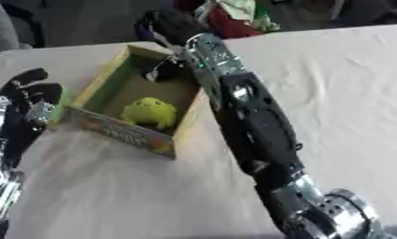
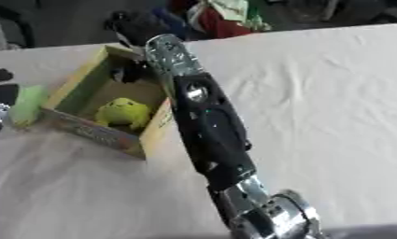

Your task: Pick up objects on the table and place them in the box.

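Observation:
An open cardboard box [image 1: 185, 126] with a colourful front wall stands on the table at centre left. A yellow-green plush toy [image 1: 150, 112] lies inside it, near the front. My right arm [image 1: 254, 121] reaches from the lower right across the box's right wall. Its dark right hand [image 1: 170, 70] is held level above the box, and whatever it holds, if anything, is hidden. My left hand [image 1: 30, 91] shows at the left edge, fingers relaxed and curving right, towards the box. A pale green object [image 2: 25, 105] lies between it and the box's left wall.
The table [image 1: 340, 93] is covered with a creased white cloth. Beyond the far edge are a dark bag [image 1: 156, 23] and a heap of red and green cloth [image 1: 234, 16]. My right arm blocks the box's right side.

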Action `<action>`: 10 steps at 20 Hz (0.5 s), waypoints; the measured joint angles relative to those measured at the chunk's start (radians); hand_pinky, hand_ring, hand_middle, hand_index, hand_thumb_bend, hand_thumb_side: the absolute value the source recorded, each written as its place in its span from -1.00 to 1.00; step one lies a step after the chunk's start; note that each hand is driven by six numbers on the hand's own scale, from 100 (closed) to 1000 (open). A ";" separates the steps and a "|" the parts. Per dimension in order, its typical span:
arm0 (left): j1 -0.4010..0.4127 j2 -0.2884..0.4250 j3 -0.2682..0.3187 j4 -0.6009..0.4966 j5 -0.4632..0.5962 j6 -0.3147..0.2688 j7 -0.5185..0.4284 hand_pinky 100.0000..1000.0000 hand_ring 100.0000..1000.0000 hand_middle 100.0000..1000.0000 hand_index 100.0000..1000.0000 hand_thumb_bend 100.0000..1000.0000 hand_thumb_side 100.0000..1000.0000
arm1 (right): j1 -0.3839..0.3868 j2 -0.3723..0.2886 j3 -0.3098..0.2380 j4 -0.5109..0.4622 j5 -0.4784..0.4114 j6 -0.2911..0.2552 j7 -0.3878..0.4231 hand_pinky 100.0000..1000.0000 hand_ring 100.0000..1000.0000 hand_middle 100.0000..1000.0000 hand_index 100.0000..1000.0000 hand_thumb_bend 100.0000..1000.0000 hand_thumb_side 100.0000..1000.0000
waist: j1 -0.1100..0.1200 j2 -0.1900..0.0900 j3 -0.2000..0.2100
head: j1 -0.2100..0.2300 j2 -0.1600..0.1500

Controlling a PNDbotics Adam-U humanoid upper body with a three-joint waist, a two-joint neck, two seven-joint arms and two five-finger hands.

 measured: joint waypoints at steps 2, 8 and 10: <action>-0.018 0.022 0.011 0.021 -0.020 0.010 0.010 0.56 0.51 0.49 0.63 0.15 0.21 | -0.011 -0.049 0.001 0.009 -0.030 -0.004 -0.021 0.37 0.59 0.66 0.80 -0.36 -0.50 | 0.000 -0.003 -0.009 | 0.006 0.000; -0.077 0.105 0.034 0.121 -0.096 0.046 0.023 0.54 0.50 0.47 0.62 0.25 0.17 | -0.017 -0.195 0.001 0.015 -0.123 -0.003 -0.046 0.36 0.59 0.61 0.78 -0.40 -0.52 | 0.001 -0.008 -0.034 | 0.026 0.000; -0.104 0.141 0.035 0.160 -0.125 0.058 0.013 0.53 0.49 0.46 0.62 0.30 0.16 | -0.015 -0.243 -0.002 0.013 -0.152 -0.001 -0.048 0.36 0.58 0.60 0.78 -0.43 -0.51 | 0.001 -0.010 -0.041 | 0.030 0.000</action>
